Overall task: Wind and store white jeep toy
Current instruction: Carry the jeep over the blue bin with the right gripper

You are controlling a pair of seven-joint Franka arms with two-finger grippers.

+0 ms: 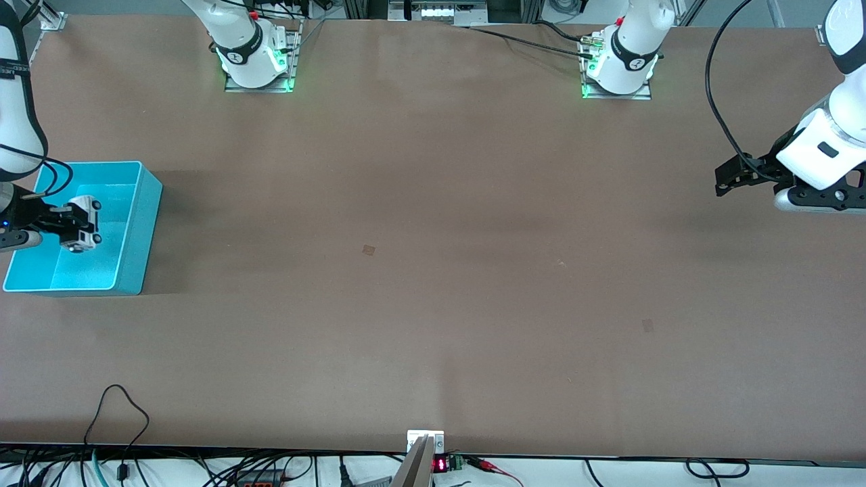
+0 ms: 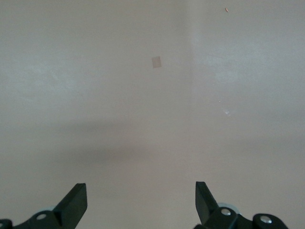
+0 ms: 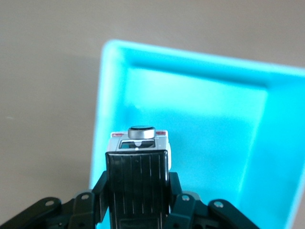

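Right end effector (image 1: 73, 232) clamped shut on the small white jeep toy with black roof and dark wheels (image 1: 84, 223), held in the air over the open cyan plastic rectangular bin (image 1: 139, 223). Seen from the right wrist: black roof and spare wheel of the jeep (image 3: 139, 143) between the two dark fingers (image 3: 97, 193), cyan bin walls (image 3: 107, 105) around and below, nothing else showing inside. Bin resting on the brown tabletop (image 1: 433, 270) at the right arm's end. Left end effector (image 1: 727, 179) waiting with jaws spread wide and nothing between them, hovering over bare tabletop at the left arm's end, fingertips (image 2: 76, 202) well apart.
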